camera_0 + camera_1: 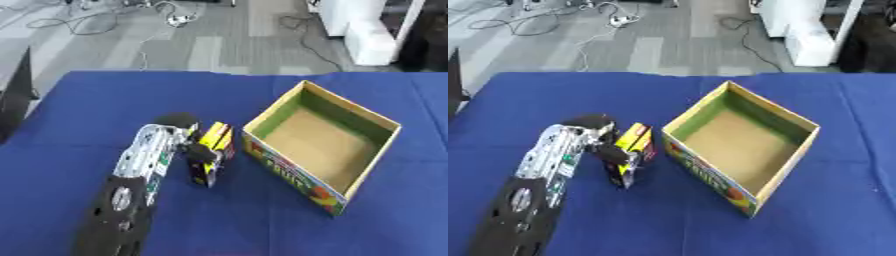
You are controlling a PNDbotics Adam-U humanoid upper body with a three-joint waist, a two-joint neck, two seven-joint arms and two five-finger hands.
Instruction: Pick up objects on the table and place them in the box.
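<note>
The left hand (194,150) curls around a yellow packet (213,152) on the blue table (105,100). An open cardboard box (297,172) stands just beside it.

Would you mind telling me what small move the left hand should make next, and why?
Probably lift: the left hand has its fingers round the small yellow-and-black packet, which seems to rest on the blue tablecloth left of the open cardboard box.

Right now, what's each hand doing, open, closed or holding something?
Left hand: fingers closed on the yellow and black packet.
Right hand: not in view.
</note>
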